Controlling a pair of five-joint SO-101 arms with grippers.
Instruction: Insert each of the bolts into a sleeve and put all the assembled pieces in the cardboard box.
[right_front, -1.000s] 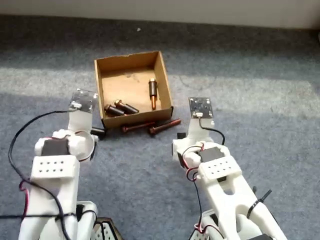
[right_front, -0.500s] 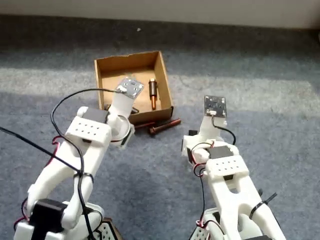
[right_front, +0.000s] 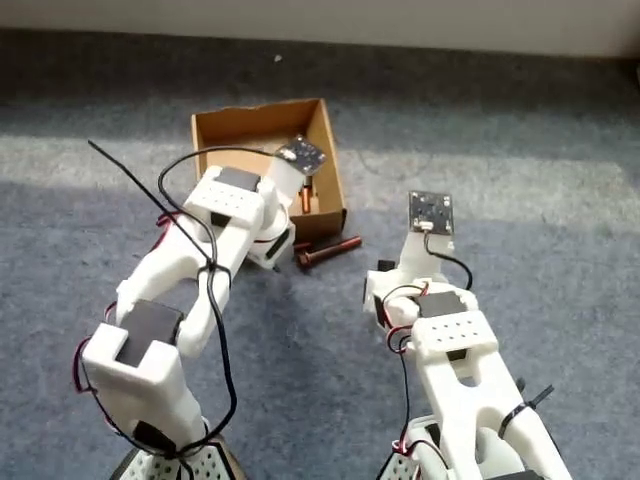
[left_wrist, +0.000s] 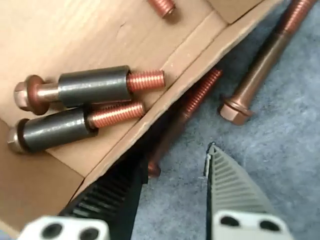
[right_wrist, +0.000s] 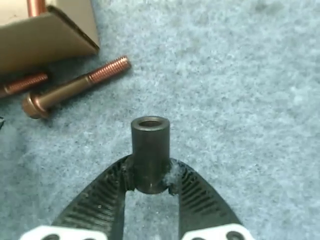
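Carpet of grey-blue pile lies under everything. At the left, the white left arm leans over the open brown cardboard box. The left gripper is spread wide and empty low over the carpet just outside the box's near wall. Inside lie two assembled copper bolts in dark cylindrical sleeves, side by side. Just outside that wall rest two bare copper bolts. Farther right, the right gripper pinches a black tubular sleeve, its open bore showing, apart from the bare bolts.
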